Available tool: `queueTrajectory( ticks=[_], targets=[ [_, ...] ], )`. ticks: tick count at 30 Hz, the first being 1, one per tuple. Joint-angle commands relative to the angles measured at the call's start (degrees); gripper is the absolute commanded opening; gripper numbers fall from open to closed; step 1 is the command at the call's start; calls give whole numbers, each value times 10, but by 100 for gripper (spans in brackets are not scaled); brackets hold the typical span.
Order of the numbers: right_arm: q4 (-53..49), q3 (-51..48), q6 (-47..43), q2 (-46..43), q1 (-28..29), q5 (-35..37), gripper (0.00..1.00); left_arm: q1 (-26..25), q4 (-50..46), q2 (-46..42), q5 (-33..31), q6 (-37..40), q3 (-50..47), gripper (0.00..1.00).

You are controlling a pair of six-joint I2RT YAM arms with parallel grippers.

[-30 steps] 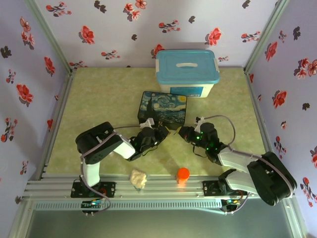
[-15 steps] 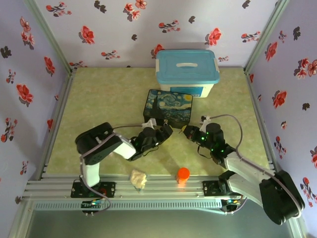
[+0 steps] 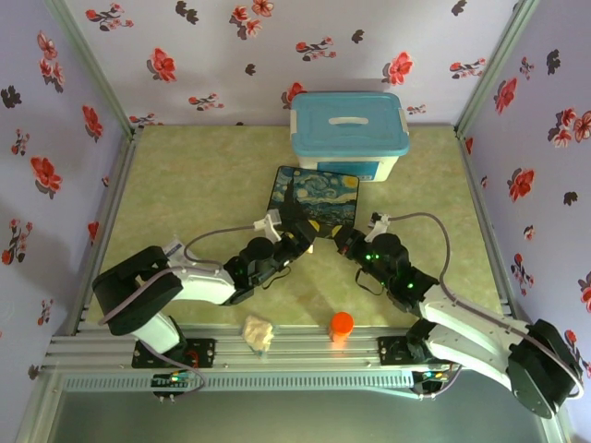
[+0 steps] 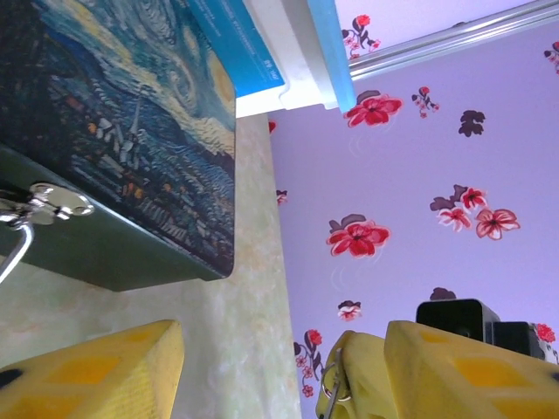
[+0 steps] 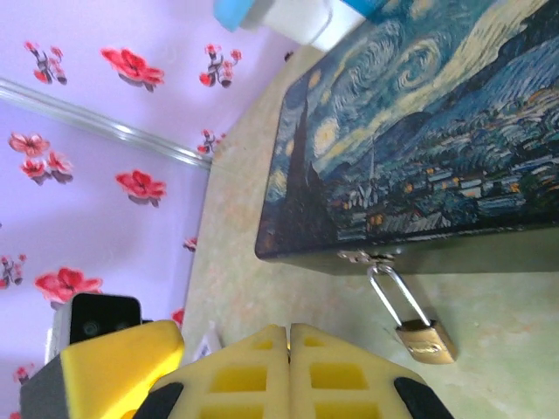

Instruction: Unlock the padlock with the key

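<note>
Padlock, brass-gold body, silver shackle [image 5: 425, 339], right wrist view: hangs shut from hasp [image 5: 367, 257] of starry-night painted box [image 5: 419, 131]; right gripper [image 5: 289, 332] fingers pressed together, nearby. Left wrist view: left gripper [image 4: 279, 336] fingers spread, empty. Judged: approach step; next needs fine keyhole alignment.

A painted box [image 3: 316, 197] sits just before a blue-lidded bin [image 3: 349, 134] — at the near edge, an orange cylinder [image 3: 342, 325] and a pale wad [image 3: 259, 333].

Top camera looks down from behind; both close, low wrist cameras seemingly face the painted box [image 5: 419, 131].
</note>
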Motion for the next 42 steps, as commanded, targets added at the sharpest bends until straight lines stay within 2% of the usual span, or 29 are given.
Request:
queueTrajectory(
  ticks=[1,3,8,12,14,23,29,35,42],
  targets=[
    [7,17,37,-16,29,107,0,-17,30,2,-40,10,23,62],
    [2,18,44,-16,41,127,0,-26,23,-1,-56,15,32,60],
    [44,2,72,-11,47,169,0,-40,24,6,-57,6,48,47],
    [40,17,53,-6,51,170,0,-44,-13,6,-56,-7,58,44],
    [37,22,55,1,51,166,0,-44,-5,11,-49,-3,62,39],
    [94,24,51,34,65,152,0,-43,12,35,-35,-24,70,33],
    [93,16,45,24,69,164,0,-42,-25,25,-34,-23,73,39],
    [101,10,60,36,69,152,0,-39,22,50,-29,-35,75,28],
    [91,4,65,30,73,154,0,-33,16,44,-31,-22,74,21]
  ],
)
